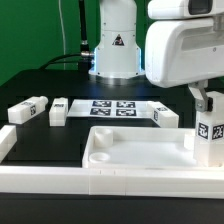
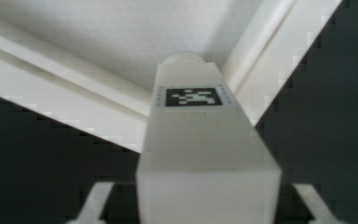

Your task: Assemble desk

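The white tray-like tabletop point(image 1: 135, 152) lies at the front of the black table. One white square leg point(image 1: 207, 135) with a tag stands upright at its corner on the exterior view's right. My gripper point(image 1: 208, 100) is around the top of this leg. In the wrist view the leg point(image 2: 202, 150) fills the middle, and the gripper point(image 2: 202, 208) is closed on it. The tabletop's rim point(image 2: 69, 75) shows beyond the leg. Three more legs lie behind: two on the left point(image 1: 28, 108) point(image 1: 59, 111) and one on the right point(image 1: 166, 115).
The marker board point(image 1: 112, 107) lies flat in front of the robot's base point(image 1: 113, 55). A long white border rail point(image 1: 40, 180) runs along the table's front edge, and another point(image 1: 5, 140) runs on the exterior view's left.
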